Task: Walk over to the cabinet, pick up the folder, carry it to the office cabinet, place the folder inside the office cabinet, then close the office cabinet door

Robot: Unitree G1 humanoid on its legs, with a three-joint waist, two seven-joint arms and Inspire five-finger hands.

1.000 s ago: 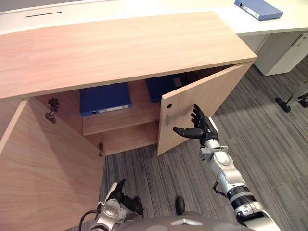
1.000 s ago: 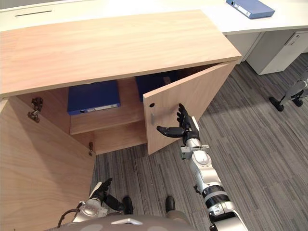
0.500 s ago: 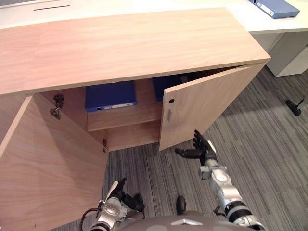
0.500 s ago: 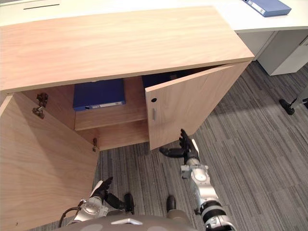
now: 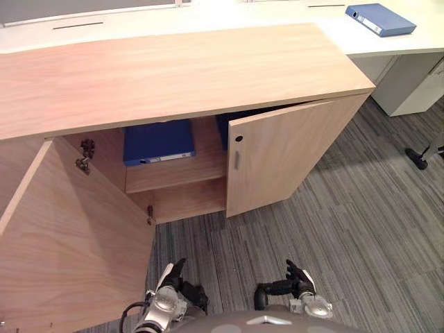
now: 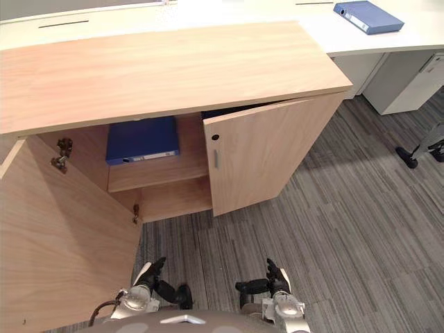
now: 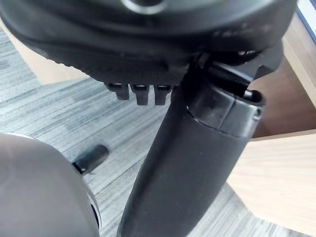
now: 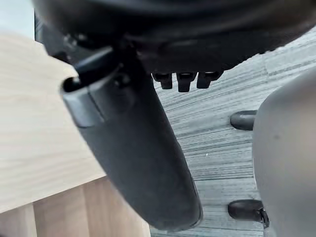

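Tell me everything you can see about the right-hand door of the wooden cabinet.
The right door is a flat panel of light wood grain, with a slim pale handle set upright near its free edge and a small dark round hole above that. It stands partly open, hinged at the cabinet's right end, free edge swung out over the grey carpet. Nothing touches it; the right hand hangs low, apart from it.

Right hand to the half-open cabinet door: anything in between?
Nothing in the way: bare grey carpet runs from the right hand up to the half-open cabinet door, as the left eye view shows.
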